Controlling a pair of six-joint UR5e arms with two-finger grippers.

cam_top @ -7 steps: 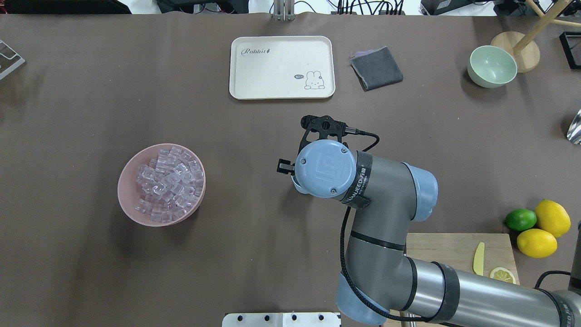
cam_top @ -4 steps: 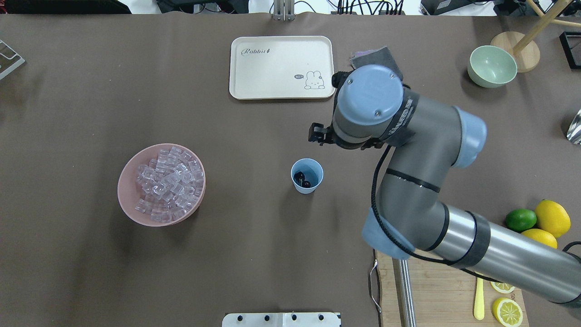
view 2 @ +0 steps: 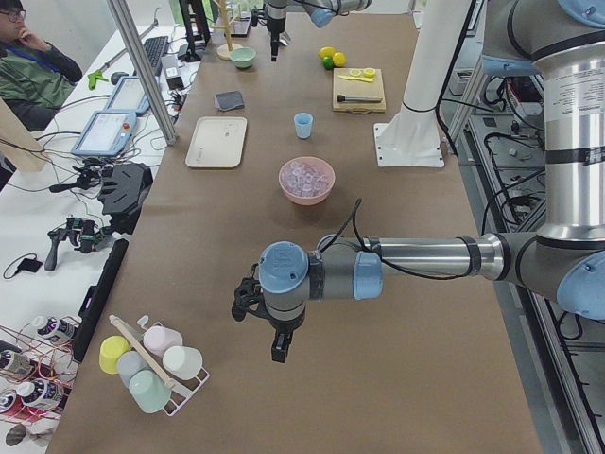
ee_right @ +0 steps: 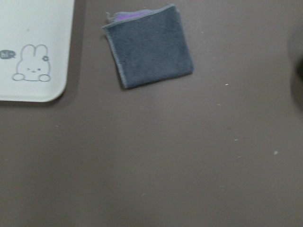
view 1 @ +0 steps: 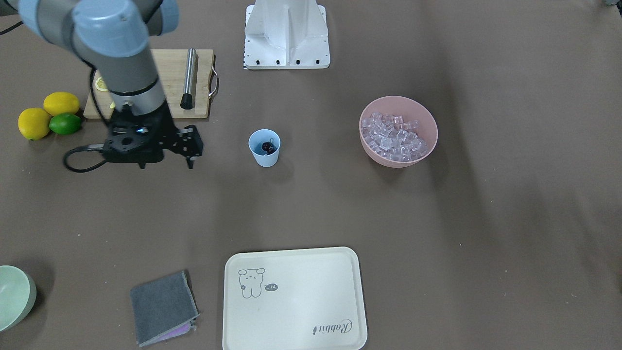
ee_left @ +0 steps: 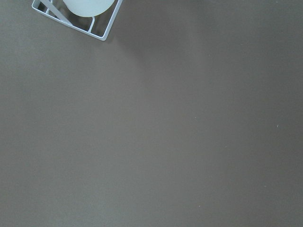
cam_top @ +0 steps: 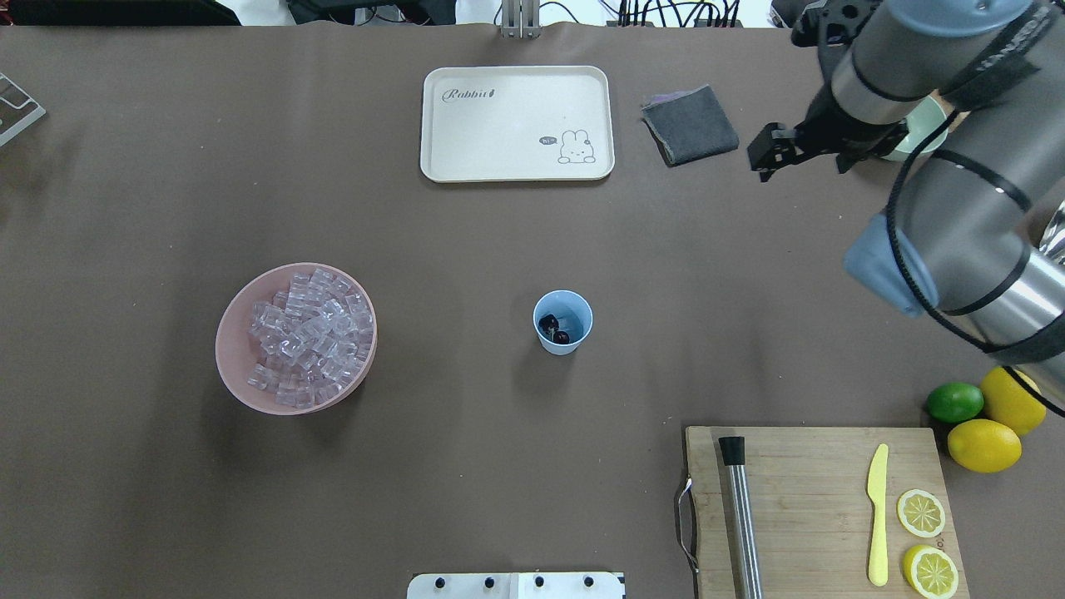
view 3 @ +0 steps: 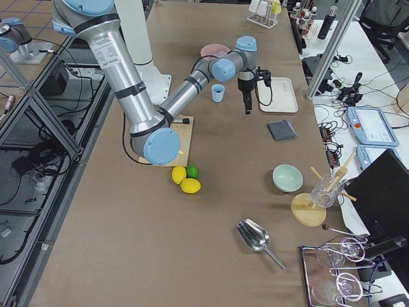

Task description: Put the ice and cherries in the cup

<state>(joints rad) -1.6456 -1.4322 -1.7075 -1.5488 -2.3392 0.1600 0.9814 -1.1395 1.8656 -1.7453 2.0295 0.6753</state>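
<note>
Far beyond the right gripper (cam_top: 765,155), whose jaws are wide open, small clear ice cubes (cam_top: 304,337) heap in a wide pink bowl (cam_top: 229,373). They are probably hard and slick, best pinched across flat faces. The dark red cherries (cam_top: 553,327) sit in the light blue plastic cup (cam_top: 564,349), between jaws and bowl.

The right arm reaches far out and up high. The right end effector (view 1: 194,156) points down, fingers apart, holding nothing. The left arm bends well above the table, and the left end effector (view 2: 277,352) points down.
</note>
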